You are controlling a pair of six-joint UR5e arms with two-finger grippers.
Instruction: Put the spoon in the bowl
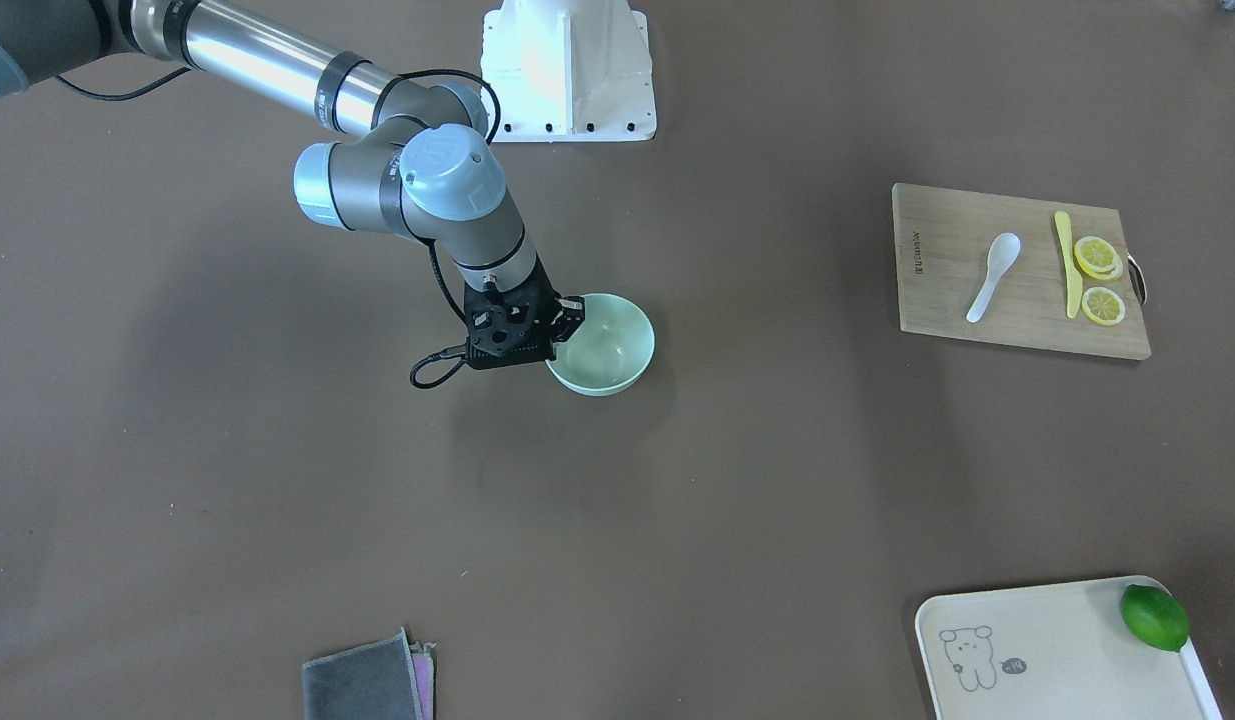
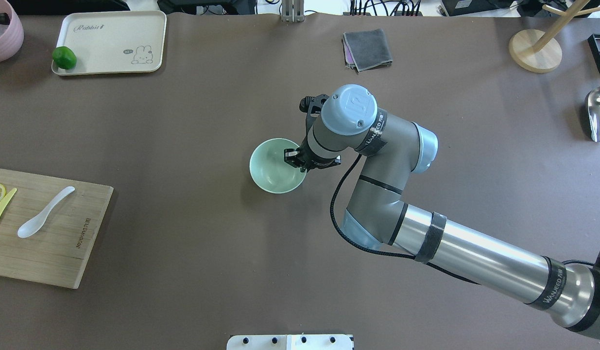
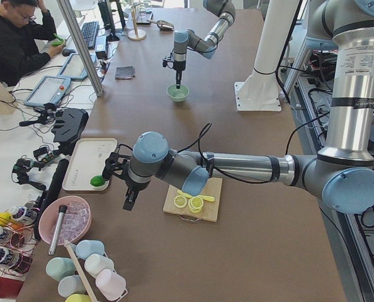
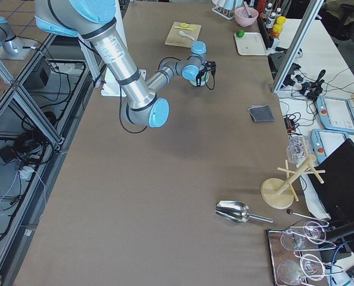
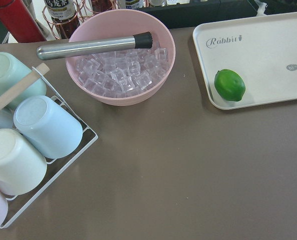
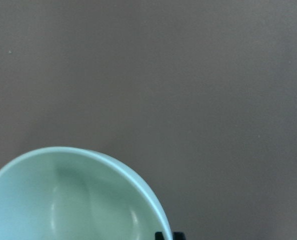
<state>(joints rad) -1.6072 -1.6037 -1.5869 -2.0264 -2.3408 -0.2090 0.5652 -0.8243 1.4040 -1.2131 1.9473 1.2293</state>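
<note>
The white spoon [image 1: 992, 275] lies on a wooden cutting board [image 1: 937, 280], far from the bowl; it also shows in the overhead view [image 2: 44, 212]. The mint-green bowl [image 1: 612, 345] stands mid-table and is empty [image 2: 270, 167]. My right gripper [image 2: 295, 158] points down at the bowl's rim, one finger inside and one outside, closed on the rim; the right wrist view shows the rim [image 6: 113, 165] right at the fingertips. My left gripper [image 3: 129, 201] hangs above the table near the tray, seen only from the side, so I cannot tell whether it is open or shut.
A yellow knife [image 1: 1067, 265] and lemon slices [image 1: 1099, 258] share the board. A cream tray [image 1: 1057, 650] holds a lime [image 1: 1155, 617]. A grey cloth [image 1: 367, 680] lies at the table edge. A pink ice bowl [image 5: 88, 42] and cup rack [image 5: 63, 165] sit below the left wrist.
</note>
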